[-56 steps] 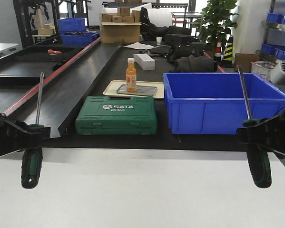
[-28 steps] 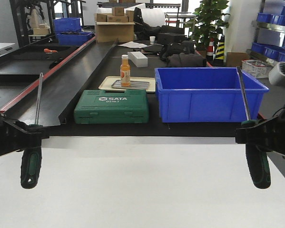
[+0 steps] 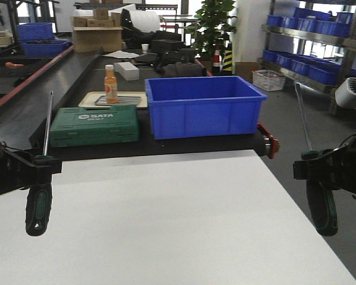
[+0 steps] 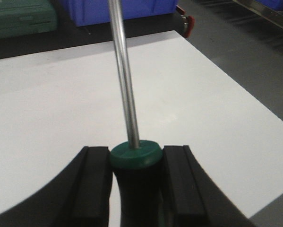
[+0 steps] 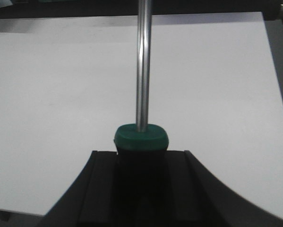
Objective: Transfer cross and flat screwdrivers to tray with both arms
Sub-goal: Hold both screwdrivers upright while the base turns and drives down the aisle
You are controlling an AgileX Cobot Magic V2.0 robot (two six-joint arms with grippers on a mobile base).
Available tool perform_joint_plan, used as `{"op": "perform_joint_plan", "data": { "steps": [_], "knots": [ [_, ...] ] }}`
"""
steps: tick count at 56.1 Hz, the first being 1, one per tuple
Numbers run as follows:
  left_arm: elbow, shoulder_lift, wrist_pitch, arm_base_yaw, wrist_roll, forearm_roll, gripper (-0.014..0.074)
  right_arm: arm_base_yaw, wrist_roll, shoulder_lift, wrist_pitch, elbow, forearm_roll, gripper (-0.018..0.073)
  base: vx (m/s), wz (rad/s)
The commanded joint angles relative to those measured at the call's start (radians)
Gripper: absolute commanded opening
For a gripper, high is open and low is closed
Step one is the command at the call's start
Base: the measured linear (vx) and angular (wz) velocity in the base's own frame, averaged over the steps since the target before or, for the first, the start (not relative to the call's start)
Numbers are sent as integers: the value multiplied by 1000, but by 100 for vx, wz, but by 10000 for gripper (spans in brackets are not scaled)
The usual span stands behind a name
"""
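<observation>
blue bin (image 3: 204,107) shifted left in view; left claw (image 3: 40,168) and right claw (image 3: 313,169) still clench screwdrivers (image 3: 38,209).

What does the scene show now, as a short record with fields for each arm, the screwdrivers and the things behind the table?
Left arm: jaws shut on the left screwdriver at the top of its handle
Right arm: jaws shut on the right screwdriver the same way
Screwdrivers: both upright, shafts up, handles hanging below the jaws, over the white table
Behind table: blue bin, green tool case, orange bottle in a cream tray
</observation>
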State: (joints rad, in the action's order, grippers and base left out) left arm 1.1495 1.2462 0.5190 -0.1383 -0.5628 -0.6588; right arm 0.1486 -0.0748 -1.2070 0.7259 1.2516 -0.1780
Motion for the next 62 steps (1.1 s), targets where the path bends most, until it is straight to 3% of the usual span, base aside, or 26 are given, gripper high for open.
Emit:
{"op": "perform_joint_plan", "data": {
  "steps": [1, 62],
  "knots": [
    [26, -28, -59, -6, 3, -32, -1, -1, -6, 25, -79, 39, -9, -8, -18, -46],
    [26, -28, -58, -5, 3, -32, -1, -1, -6, 25, -79, 39, -13, -8, -7, -63]
  ]
}}
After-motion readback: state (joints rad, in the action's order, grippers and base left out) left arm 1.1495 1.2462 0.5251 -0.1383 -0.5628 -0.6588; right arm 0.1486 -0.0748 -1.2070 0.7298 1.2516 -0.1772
